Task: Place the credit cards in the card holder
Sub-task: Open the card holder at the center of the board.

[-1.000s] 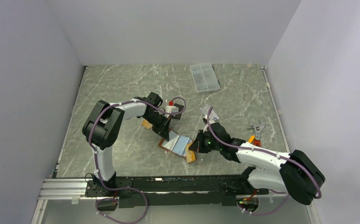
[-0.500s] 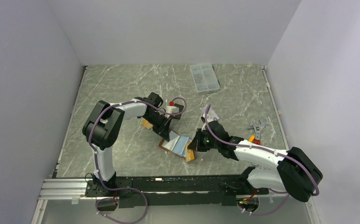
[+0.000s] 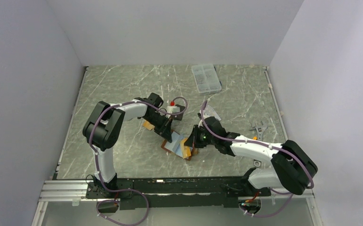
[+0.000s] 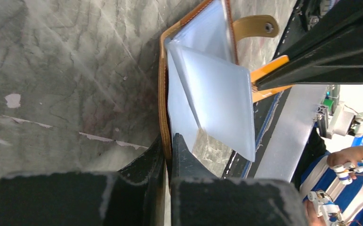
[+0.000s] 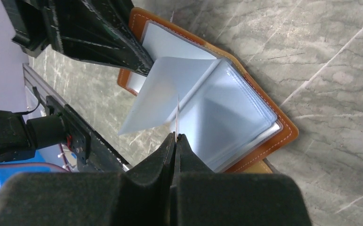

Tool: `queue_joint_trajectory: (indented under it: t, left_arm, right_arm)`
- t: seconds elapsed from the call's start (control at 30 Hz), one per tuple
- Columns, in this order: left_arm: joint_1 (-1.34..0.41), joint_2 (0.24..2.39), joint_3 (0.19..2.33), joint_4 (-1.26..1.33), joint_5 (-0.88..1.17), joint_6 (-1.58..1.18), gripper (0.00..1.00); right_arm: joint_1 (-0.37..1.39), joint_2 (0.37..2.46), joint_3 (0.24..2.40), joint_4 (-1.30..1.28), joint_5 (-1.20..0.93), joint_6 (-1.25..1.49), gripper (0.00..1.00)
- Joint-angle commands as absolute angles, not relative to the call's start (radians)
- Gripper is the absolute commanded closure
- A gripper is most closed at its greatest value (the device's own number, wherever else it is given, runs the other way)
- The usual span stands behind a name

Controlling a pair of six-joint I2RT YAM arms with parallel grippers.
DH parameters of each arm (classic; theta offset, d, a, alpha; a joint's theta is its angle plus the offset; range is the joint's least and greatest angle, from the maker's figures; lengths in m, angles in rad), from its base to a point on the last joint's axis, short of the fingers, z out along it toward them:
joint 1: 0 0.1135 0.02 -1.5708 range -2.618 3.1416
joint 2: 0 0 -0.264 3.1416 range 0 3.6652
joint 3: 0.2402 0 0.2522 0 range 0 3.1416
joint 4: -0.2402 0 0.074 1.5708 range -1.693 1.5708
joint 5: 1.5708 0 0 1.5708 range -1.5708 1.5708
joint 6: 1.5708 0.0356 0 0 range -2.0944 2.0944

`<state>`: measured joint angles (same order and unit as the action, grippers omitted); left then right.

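The card holder (image 5: pixel 245 117) lies open on the marble table, brown leather outside with pale blue-grey pockets (image 4: pixel 217 89) fanned up. My left gripper (image 4: pixel 168 141) is shut on the edge of its leather cover and pins it down. My right gripper (image 5: pixel 175 136) is shut on an orange-tan credit card (image 4: pixel 269 77). Seen edge-on in the right wrist view, the card (image 5: pixel 177 113) points into the gap between two pockets. In the top view the two grippers (image 3: pixel 167 134) (image 3: pixel 193 140) meet over the holder (image 3: pixel 175 145). Another tan card (image 3: pixel 147 125) and a silver-grey card (image 3: pixel 210 112) lie on the table.
A clear compartment box (image 3: pixel 205 78) sits at the back. A hand tool lies to the right. A small white object with a red cap (image 3: pixel 172 107) stands just behind the left gripper. The holder's snap tab (image 4: pixel 254 26) sticks out sideways.
My right gripper has moved left with its card, from beside the holder's near edge to over its open pockets. The left arm has held still.
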<state>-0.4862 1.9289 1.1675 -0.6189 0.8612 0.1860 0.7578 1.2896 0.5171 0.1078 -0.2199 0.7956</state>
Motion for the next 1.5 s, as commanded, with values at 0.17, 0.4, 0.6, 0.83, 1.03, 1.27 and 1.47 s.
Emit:
queue_joint_trajectory:
  t: [0.17, 0.4, 0.6, 0.83, 1.03, 1.27, 1.47]
  left_arm:
    - [-0.449, 1.904, 1.175, -0.63, 0.976, 0.173, 0.64]
    - [-0.427, 1.928, 1.178, -0.649, 0.985, 0.184, 0.56]
    - [-0.384, 1.938, 1.178, -0.657, 1.02, 0.19, 0.5]
    - [-0.361, 1.946, 1.169, -0.669, 1.033, 0.207, 0.48]
    - [-0.352, 1.942, 1.196, -0.677, 1.041, 0.2, 0.5]
    - [-0.39, 1.973, 1.198, -0.67, 1.057, 0.198, 0.49]
    - [-0.421, 1.996, 1.196, -0.635, 1.013, 0.175, 0.75]
  right_arm:
    - [0.756, 1.35, 0.573, 0.191, -0.245, 0.793, 1.0]
    - [0.759, 1.409, 0.638, 0.208, -0.269, 0.784, 1.0]
    - [0.756, 1.444, 0.653, 0.217, -0.277, 0.784, 1.0]
    - [0.756, 1.487, 0.662, 0.249, -0.297, 0.792, 1.0]
    - [0.756, 1.505, 0.657, 0.264, -0.301, 0.795, 1.0]
    - [0.757, 1.499, 0.642, 0.272, -0.291, 0.801, 1.0]
    - [0.756, 1.486, 0.619, 0.284, -0.284, 0.807, 1.0]
